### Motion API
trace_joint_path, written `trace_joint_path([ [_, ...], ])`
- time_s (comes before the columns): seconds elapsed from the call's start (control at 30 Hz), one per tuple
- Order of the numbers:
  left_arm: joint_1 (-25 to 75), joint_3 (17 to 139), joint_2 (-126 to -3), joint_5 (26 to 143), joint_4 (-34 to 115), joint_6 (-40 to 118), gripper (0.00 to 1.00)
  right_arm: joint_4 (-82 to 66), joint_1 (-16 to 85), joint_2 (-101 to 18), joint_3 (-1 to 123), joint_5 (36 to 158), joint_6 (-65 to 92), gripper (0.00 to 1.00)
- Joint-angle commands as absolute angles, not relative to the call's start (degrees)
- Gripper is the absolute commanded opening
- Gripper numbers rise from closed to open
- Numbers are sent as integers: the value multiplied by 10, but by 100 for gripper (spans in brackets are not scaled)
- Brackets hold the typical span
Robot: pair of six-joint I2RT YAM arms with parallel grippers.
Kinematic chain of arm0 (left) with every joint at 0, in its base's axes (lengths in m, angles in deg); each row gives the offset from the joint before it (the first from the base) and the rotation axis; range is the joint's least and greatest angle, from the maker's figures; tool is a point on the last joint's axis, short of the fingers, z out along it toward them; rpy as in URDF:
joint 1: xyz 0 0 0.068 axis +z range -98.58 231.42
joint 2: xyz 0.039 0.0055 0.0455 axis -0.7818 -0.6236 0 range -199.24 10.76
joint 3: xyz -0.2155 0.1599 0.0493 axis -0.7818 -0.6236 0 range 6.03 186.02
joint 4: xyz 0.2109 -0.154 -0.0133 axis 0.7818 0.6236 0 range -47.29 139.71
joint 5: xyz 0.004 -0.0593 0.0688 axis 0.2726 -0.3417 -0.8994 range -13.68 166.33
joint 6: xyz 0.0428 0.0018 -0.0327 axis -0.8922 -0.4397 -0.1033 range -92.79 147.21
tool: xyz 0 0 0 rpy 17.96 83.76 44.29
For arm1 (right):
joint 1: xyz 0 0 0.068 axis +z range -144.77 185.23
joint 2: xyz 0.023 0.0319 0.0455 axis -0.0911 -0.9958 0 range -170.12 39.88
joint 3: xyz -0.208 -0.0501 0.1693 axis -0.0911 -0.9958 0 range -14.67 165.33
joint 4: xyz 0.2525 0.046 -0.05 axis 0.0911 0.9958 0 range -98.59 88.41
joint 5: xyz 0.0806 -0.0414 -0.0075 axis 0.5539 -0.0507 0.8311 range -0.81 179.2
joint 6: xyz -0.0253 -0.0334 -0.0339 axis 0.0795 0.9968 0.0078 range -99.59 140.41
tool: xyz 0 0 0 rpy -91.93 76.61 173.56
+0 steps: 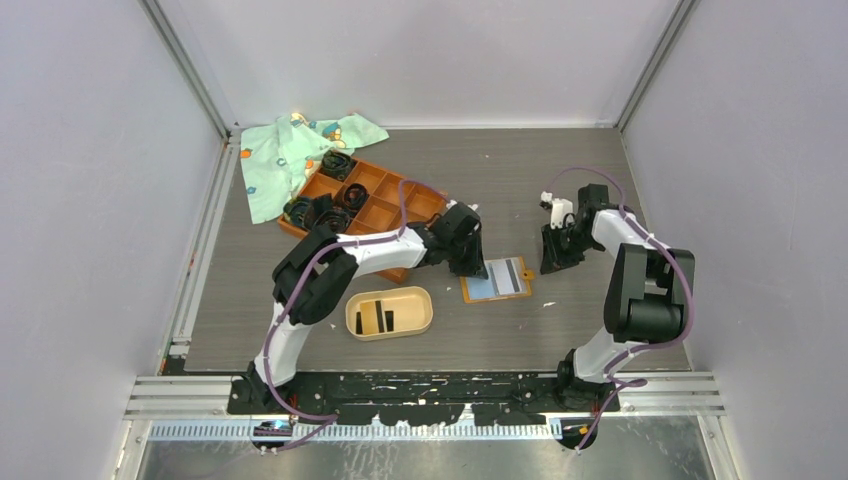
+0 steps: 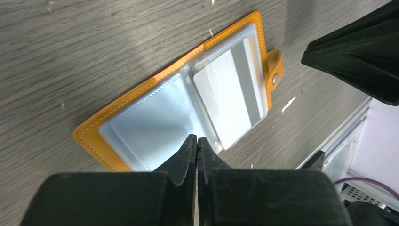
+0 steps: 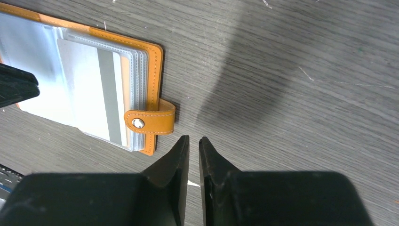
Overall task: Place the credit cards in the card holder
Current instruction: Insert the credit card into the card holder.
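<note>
The card holder (image 1: 390,291), a beige oval tray, sits near the front with dark credit cards (image 1: 383,316) standing in it. To its right lies the orange wallet (image 1: 497,280), spread open. One pale card with a grey stripe (image 2: 230,99) (image 3: 94,94) rests in its clear sleeves. My left gripper (image 2: 197,140) (image 1: 468,262) is shut, its tips low over the wallet's left clear sleeve (image 2: 146,127); nothing shows between them. My right gripper (image 3: 194,139) (image 1: 555,255) hovers just right of the wallet's snap strap (image 3: 149,121), its jaws a narrow slit apart and empty.
A large orange grid tray (image 1: 375,200) with black coiled bands (image 1: 335,165) stands behind the left arm, partly on a green patterned cloth (image 1: 290,150). A small white scrap (image 1: 556,207) lies in front of the right gripper. The two grippers are close together at the wallet.
</note>
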State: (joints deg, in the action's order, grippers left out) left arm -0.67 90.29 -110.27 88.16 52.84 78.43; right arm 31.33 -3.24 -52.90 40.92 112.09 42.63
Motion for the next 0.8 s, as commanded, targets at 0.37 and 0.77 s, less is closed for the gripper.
trace_joint_path([
  [0.37, -22, 1032, -1163, 856, 645, 747, 0, 316, 10, -544, 418, 1078, 415, 18],
  [0.77, -25, 1053, -1175, 847, 669, 743, 0, 317, 17, -549, 419, 1076, 415, 18],
])
